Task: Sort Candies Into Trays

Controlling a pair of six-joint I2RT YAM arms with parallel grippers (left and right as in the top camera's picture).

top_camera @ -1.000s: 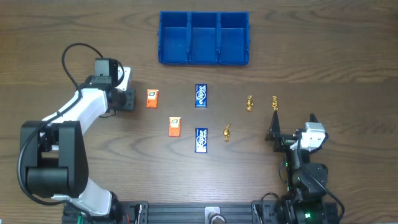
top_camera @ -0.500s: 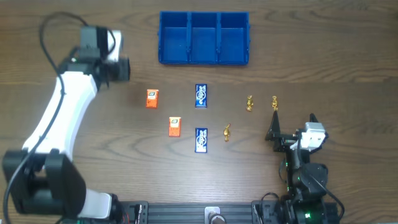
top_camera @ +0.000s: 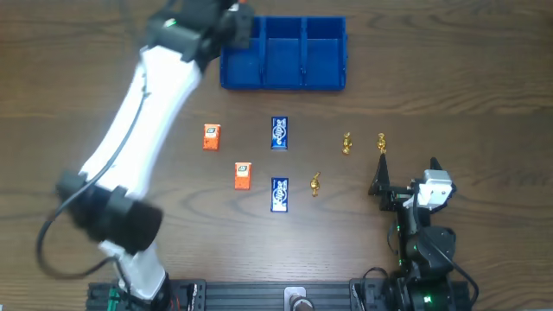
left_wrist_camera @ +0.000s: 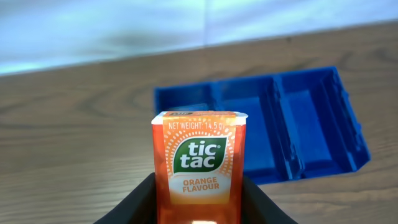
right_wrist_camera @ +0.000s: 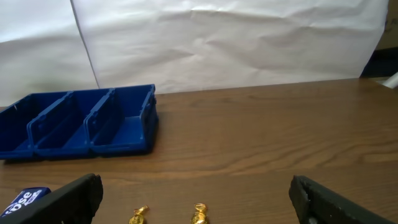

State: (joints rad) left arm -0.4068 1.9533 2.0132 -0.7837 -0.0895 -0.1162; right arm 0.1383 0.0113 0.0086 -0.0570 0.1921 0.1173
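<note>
My left gripper (left_wrist_camera: 199, 214) is shut on an upright orange candy box (left_wrist_camera: 199, 163), held in the air short of the blue three-compartment tray (left_wrist_camera: 317, 171). From above, the left gripper (top_camera: 235, 19) shows at the tray's (top_camera: 283, 85) left end. On the table lie two orange boxes (top_camera: 212, 136) (top_camera: 243, 175), two blue bars (top_camera: 279, 133) (top_camera: 279, 193) and three gold-wrapped candies (top_camera: 346, 142) (top_camera: 381, 142) (top_camera: 315, 182). My right gripper (top_camera: 406, 173) rests open near the right front, just in front of one gold candy (right_wrist_camera: 199, 214).
The left arm's white link (top_camera: 147, 112) stretches diagonally over the table's left half. A white backdrop stands beyond the tray (right_wrist_camera: 81, 121). Bare wood lies right of the tray and along the front of the table.
The left arm has risen and swung from the left side of the table up toward the tray's left end. The right arm and the loose candies have not moved.
</note>
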